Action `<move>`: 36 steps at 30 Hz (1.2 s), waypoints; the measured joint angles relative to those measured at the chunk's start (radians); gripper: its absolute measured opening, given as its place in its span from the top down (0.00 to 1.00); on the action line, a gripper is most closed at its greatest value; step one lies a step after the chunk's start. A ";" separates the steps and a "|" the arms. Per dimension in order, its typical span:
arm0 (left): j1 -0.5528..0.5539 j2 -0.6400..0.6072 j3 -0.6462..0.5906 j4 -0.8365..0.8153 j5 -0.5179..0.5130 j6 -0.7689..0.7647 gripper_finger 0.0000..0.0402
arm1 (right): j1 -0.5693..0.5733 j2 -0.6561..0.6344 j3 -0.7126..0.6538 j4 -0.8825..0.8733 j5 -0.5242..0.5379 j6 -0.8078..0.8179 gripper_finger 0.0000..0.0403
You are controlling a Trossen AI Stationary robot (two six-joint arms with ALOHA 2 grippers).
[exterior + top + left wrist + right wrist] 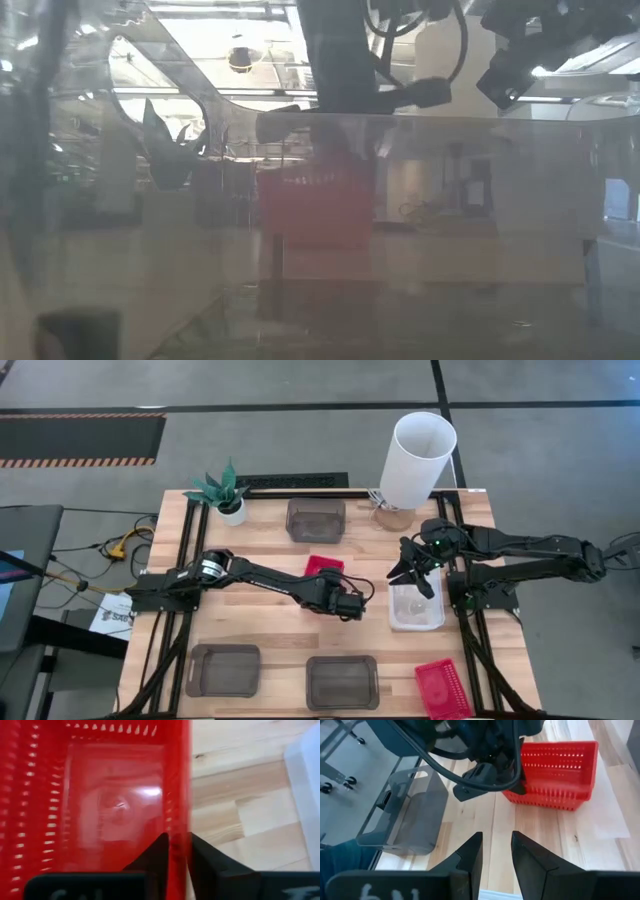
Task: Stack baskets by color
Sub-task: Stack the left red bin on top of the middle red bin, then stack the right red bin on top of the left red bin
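Surface: wooden table (270,555), with grey baskets along its near and far edges and a second red basket (442,688) at the near right corner.
Left gripper (176,851): fingers closed on the side wall of the red basket (100,805) at mid-table.
Right gripper (496,851): fingers seen apart, nothing between them, over the clear basket (416,607).
Step in hand: red basket judged to be gripped for carrying.
Next move: a lift and a carry to the other red basket are called for, then nesting squarely.

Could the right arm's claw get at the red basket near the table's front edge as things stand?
Probably yes. The red basket lies alone on the right arm's side, nothing over it. The right claw hangs empty above the clear basket, its way free.
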 joint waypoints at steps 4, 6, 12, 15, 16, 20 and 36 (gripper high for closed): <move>0.002 0.000 0.000 -0.005 0.000 0.001 0.71 | 0.001 0.000 0.000 0.005 0.001 0.000 0.70; 0.003 0.000 0.000 -0.001 -0.001 0.006 0.63 | 0.001 0.000 0.000 0.006 0.001 0.000 0.70; 0.005 -0.026 0.041 -0.013 -0.051 0.141 0.43 | 0.000 0.000 0.000 0.006 0.005 0.009 0.70; 0.000 -0.054 0.091 -0.044 -0.132 0.276 0.38 | 0.001 0.000 0.000 0.006 0.006 0.051 0.70; -0.005 -0.060 0.106 -0.062 -0.164 0.329 0.37 | 0.002 0.000 0.000 0.005 0.009 0.069 0.70; -0.042 -0.083 0.147 -0.102 -0.328 0.567 0.36 | 0.033 0.000 0.000 0.006 0.075 0.165 0.70; -0.123 -0.304 -0.127 -0.345 -0.463 0.849 0.38 | 0.547 0.176 0.174 -0.145 0.435 0.579 0.70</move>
